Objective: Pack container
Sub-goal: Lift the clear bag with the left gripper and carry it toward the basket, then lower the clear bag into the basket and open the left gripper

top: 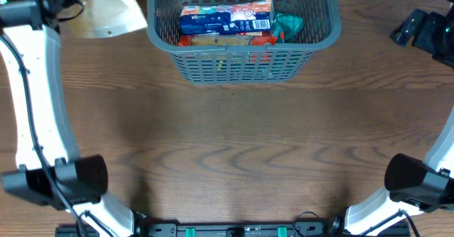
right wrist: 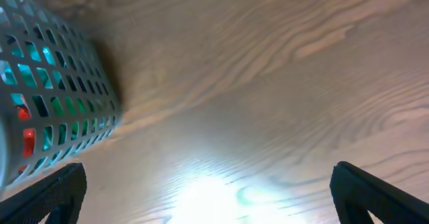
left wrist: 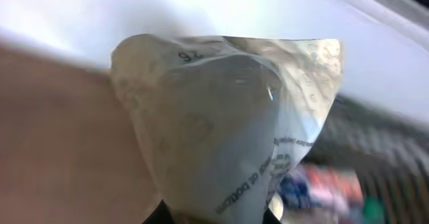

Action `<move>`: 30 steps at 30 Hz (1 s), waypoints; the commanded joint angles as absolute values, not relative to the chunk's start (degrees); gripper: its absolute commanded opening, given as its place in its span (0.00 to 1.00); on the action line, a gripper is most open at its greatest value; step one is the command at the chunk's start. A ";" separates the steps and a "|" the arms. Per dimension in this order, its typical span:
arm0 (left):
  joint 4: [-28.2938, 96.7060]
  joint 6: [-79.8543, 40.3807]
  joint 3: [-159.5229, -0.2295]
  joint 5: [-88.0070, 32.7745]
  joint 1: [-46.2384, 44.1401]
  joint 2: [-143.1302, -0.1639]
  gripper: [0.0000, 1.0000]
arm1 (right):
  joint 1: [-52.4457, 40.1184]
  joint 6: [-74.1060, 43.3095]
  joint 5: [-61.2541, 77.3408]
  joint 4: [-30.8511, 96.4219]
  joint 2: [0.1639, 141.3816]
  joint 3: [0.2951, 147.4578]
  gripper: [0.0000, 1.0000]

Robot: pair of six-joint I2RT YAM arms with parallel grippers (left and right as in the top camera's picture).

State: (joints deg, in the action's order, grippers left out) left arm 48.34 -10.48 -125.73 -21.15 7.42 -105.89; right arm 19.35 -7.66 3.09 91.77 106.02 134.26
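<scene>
**A:** Overhead first. Where's the basket (top: 241, 63)?

**B:** Far edge of the table (top: 227, 145), abt the middle, its top cut off by the frame. Packs (top: 225, 18) lie inside. L gripper (top: 79, 3) is up at far left w/ a pale bag (top: 106, 13), just beside the basket's left rim but not over it. R gripper (top: 406, 30) is far right, well apart from it.

**A:** L wrist?

**B:** The bag (left wrist: 221, 117) fills the view. The fingers barely show at the bottom edge. The gripper looks clamped on the bag's end, but I can't tell how much film it has. The basket (left wrist: 382, 150) is a blur behind, lower right.

**A:** Handling?

**B:** Bag is prob light, w/ soft, crinkly, slick film. Contents may shift, so expect it to swing and sag. A pinch on the flat end seam seems the right hold. Basket looks stiff and light, so it's likely to slide if bumped. If it needs steadying, take the solid rim, not the slots.

**A:** R wrist?

**B:** Fingers (right wrist: 40, 197) are spread wide at the two bottom corners, w/ nothing btwn them. The basket wall (right wrist: 53, 96) is at left, w/ bare table (right wrist: 268, 83) and glare below.
</scene>
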 commanded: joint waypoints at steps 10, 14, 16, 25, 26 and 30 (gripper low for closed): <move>42.37 44.51 -126.37 -25.02 -13.52 -102.65 0.06 | 18.61 -2.57 2.79 91.61 106.52 134.06 0.99; 35.09 49.21 -126.34 -24.82 -16.16 -105.82 0.06 | 18.61 -2.46 2.79 91.48 106.52 134.06 0.99; 31.53 49.71 -126.34 -24.82 -16.62 -108.09 0.06 | 18.65 -2.33 2.79 91.53 106.52 134.06 0.99; 31.05 49.63 -126.34 -24.88 -17.74 -120.79 0.06 | 18.65 -2.02 2.81 91.59 106.52 134.06 0.99; 31.24 49.47 -126.34 -24.88 -17.89 -122.23 0.06 | 18.68 -2.00 2.79 91.70 106.52 134.06 0.99; 31.75 48.99 -126.34 -24.86 -18.24 -126.34 0.06 | 18.68 -1.58 2.79 92.25 106.52 134.06 0.99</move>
